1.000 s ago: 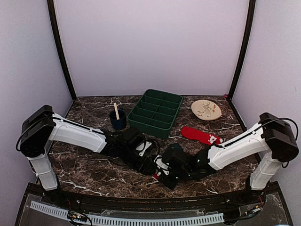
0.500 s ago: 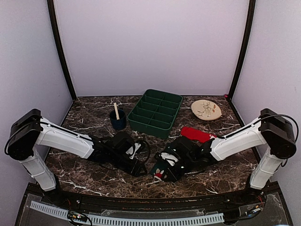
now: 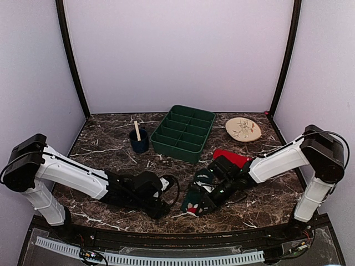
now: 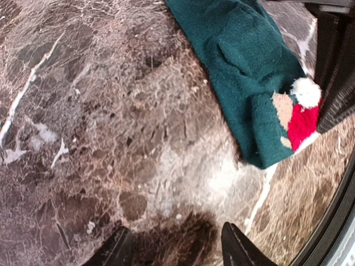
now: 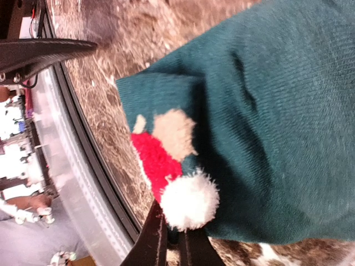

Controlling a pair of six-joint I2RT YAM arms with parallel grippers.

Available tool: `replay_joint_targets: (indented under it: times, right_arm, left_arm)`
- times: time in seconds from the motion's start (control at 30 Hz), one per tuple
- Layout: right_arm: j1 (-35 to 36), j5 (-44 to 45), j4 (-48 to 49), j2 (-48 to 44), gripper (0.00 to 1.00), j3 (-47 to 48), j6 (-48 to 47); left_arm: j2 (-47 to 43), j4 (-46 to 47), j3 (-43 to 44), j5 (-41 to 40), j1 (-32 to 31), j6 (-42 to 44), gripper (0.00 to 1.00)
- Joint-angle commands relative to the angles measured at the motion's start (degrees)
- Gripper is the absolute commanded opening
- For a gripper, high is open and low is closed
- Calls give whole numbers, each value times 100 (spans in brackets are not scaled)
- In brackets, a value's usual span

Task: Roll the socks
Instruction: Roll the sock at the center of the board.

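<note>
I'm watching the left gripper (image 4: 175,244) hovering low over the marble tabletop (image 3: 105,144), jaws standing apart with nothing between them. The teal sock (image 4: 244,61) is lying just beyond it to the right, near the tabletop's front edge. The right gripper (image 5: 172,235) is pinching narrow right at the sock's white pom-pom (image 5: 188,202), apparently gripping the fabric edge, though the contact is partly hidden. The red sock (image 3: 236,158) is lying partly under the right arm. A green compartment tray (image 3: 172,145), a blue cup (image 3: 139,143) and a plate (image 3: 243,129) are sitting toward the back edge, with pale walls enclosing everything.
</note>
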Motion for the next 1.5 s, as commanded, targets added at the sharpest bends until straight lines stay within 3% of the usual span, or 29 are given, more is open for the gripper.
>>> replay_joint_targets:
  times: [0.0, 0.4, 0.83, 1.47]
  right_arm:
    - [-108, -574, -332, 229, 1, 213, -50]
    - [-199, -1076, -703, 515, 0, 726, 17]
    - [-237, -1228, -837, 606, 0, 763, 47]
    - [-255, -1393, -865, 479, 0, 643, 38]
  left_arm:
    - [-424, 304, -425, -185, -65, 387, 57]
    - [-1049, 2036, -1017, 896, -391, 2673, 59]
    - [-613, 2712, -999, 1262, -603, 4149, 59]
    - [440, 3420, -618, 241, -658, 5212, 59]
